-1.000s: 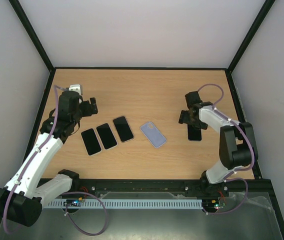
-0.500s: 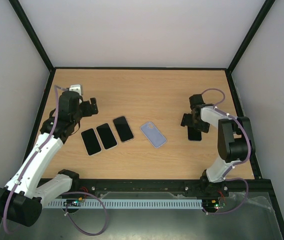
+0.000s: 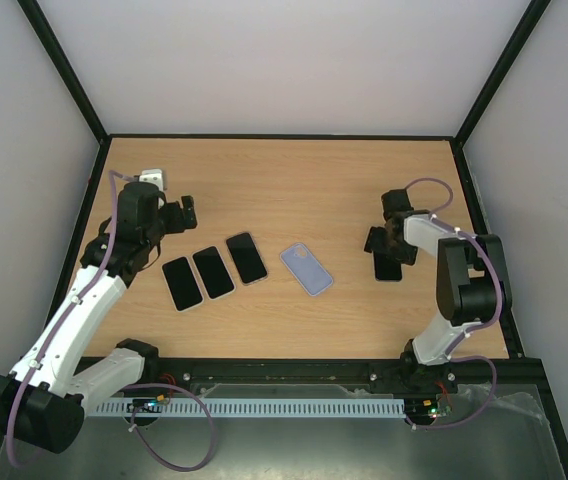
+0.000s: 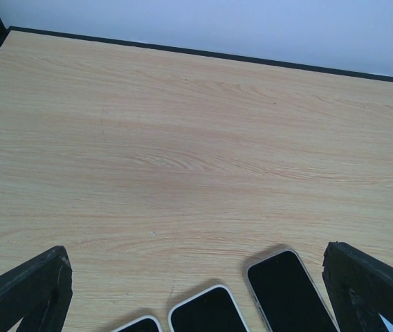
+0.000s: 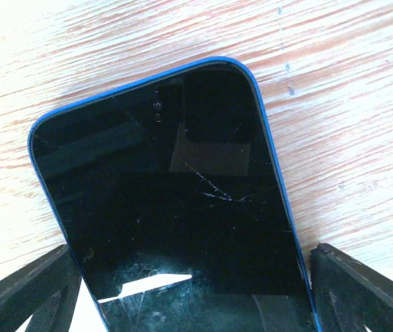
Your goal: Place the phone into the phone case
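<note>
Right tool (image 5: 195,287) straddles phone (image 5: 162,194), bottom cropped.

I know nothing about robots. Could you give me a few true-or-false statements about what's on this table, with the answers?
1. Three dark-screened phones lie in a row near the left hand. True.
2. The phone case already has a phone in it. False: it lies empty on the table, apart from every phone.
3. The right hand is down over a blue-edged phone with a cracked screen. True.
4. The left hand is gripping a phone. False: it is open and holds nothing.
</note>
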